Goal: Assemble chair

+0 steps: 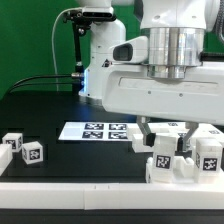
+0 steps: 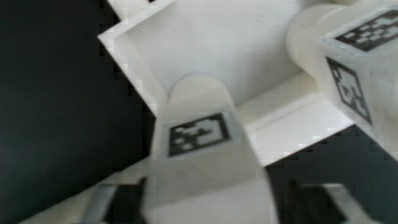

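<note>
Here's the chair, not yet a chair but a white, blocky cluster of tagged parts. It sits on the dark counter at the exterior view's right, close to the front rail. The wrist view is right on top of it. One chunky leg with a square tag on its face runs straight up the middle of the shot. A flat panel spreads out behind it, and another tagged block sits just beside it. The end effector is down over that cluster with its fingers standing either side of the leg. I cannot tell whether they are pressing on it or merely flanking it, because the contact lines are too blurred. As for handling, this looks like hard moulded plastic: stiff, light, no give at all, and smooth enough to slide if it's pinched off-centre. My call is to take the leg across its two flat side faces, squarely and around mid-length, so it can't twist in the grip. The risk I see is nudging the panel or the neighbouring block, since they sit so close. Further out, two loose blocks wait close together at the exterior view's left. The marker board lies flat in the middle of the counter.
</note>
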Available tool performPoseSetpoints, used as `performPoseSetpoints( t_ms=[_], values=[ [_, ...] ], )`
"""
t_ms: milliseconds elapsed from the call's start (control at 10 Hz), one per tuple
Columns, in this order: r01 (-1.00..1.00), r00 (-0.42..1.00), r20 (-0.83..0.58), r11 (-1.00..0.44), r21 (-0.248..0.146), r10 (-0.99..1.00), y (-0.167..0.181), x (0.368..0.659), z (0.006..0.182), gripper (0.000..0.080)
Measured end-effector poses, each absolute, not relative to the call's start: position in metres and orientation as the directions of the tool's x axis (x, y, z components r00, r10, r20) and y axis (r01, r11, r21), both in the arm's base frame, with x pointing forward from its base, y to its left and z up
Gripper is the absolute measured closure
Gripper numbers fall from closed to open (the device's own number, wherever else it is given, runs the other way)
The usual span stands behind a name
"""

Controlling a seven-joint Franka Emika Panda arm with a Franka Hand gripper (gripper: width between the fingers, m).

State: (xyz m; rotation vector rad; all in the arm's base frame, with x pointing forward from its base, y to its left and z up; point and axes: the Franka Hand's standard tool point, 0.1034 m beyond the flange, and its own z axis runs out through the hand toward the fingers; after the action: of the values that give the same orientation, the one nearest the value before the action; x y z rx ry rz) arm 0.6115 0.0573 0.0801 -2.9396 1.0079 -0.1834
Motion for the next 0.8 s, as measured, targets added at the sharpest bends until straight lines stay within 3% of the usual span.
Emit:
performPoseSetpoints(
  t_ms=[200,400,700,800],
  values=[
    [-0.788,0.606,0.079,-0.611,-0.082,-0.792,0.0566,0.6109,0.0808,0.0515],
    [-0.951,0.292,0.028,-0.293,-0.096,-0.956,0.0559,0.6086,0.0798,0.0515],
    [-0.977,-0.177,-0.090,0.186,-0.106,-0.980,0.0554,0.6100,0.0804,0.0515],
    [-0.968,-0.218,-0.093,0.227,-0.103,-0.971,0.0559,0.6100,0.0801,0.0515]
  ],
)
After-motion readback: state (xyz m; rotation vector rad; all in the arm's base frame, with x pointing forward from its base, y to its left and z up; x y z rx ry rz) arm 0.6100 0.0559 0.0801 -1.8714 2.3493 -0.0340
